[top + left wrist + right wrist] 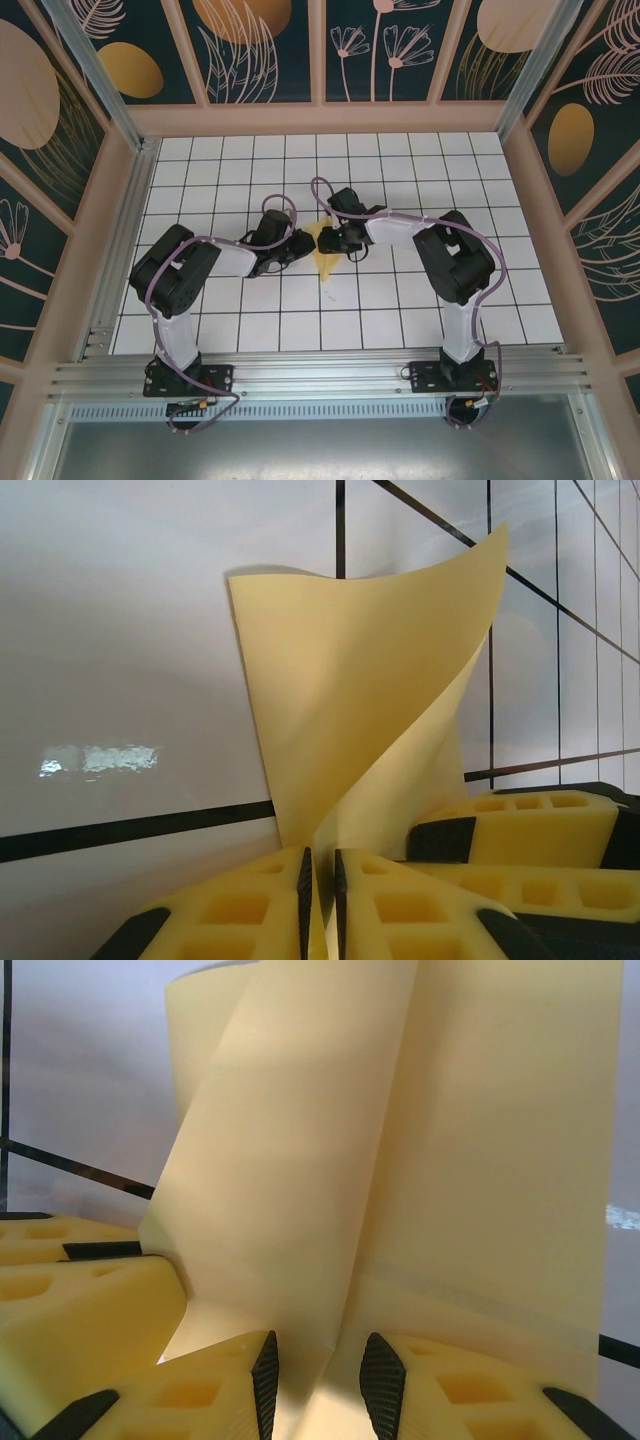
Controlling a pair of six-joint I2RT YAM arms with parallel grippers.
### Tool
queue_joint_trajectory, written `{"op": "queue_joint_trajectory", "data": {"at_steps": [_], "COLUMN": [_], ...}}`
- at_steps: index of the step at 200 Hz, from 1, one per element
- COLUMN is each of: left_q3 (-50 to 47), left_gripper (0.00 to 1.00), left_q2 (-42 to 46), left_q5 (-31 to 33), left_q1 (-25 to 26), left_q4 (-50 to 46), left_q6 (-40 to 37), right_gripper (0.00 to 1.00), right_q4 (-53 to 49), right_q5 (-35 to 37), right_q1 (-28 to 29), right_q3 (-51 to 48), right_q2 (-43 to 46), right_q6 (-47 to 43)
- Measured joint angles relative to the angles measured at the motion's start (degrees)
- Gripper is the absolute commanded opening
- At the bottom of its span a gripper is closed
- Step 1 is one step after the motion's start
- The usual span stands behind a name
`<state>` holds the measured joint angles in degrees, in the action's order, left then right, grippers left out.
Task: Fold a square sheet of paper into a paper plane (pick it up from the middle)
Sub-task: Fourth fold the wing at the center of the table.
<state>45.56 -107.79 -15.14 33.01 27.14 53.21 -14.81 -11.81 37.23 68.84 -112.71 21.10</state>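
pale-yellow and unmarked, the square sheet of paper (325, 255) is found near the middle of the counter (450, 160). it is lifted and bent between the two arms, with one pointed corner directed toward the near edge.

in the left wrist view the sheet is seen standing up from the pads, curled into a twisted fan whose top corner leans to the right. its lower edge is drawn down into the narrow slit between the left fingers (250, 910), which are pressed almost together and are pinching the paper. just beside them, to the right, the yellow foam of the right fingers (530, 830) is seen close to the same lower edge.

in the right wrist view the paper is shown as broad, softly bent panels rising upward, and a fold of it is passed down between the right fingers. their black pads are held somewhat apart, with paper lying against both. whether it is clamped or merely enclosed cannot be told.

from above, the two arms are seen reaching inward from either side and meeting at the sheet. the counter is tiled white with dark grid lines and is enclosed by walls (270, 50) of dark teal panels drawn with peach leaves and flowers.
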Motion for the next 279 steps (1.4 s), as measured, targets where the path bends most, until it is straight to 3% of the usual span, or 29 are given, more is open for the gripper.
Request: {"op": "queue_joint_trajectory", "data": {"at_steps": [32,73,120,164,279], "left_q3": [0.0,0.0,0.1,0.1,0.1], "left_gripper": [0.04,0.01,0.00,0.00,0.00], "left_q2": [0.0,-0.5,-0.7,-0.7,-0.8], "left_q5": [0.5,0.8,0.8,0.8,0.5], "left_q1": [-0.1,-0.1,-0.1,-0.1,-0.1], "left_q4": [0.0,0.0,0.0,0.0,0.3], "left_q6": [0.3,0.2,0.2,0.2,0.4], "right_gripper": [0.35,0.39,0.41,0.36,0.39], "right_q4": [0.0,0.8,2.0,1.4,2.2], "right_q5": [0.0,-2.0,-3.7,-4.8,-4.3], "right_q1": [0.0,-0.3,-0.5,-0.3,3.3], "right_q3": [0.0,-0.4,-2.1,-6.7,-7.9], "right_q2": [0.0,0.7,2.1,6.0,8.7], "right_q6": [0.0,0.7,1.7,2.3,8.0]}}
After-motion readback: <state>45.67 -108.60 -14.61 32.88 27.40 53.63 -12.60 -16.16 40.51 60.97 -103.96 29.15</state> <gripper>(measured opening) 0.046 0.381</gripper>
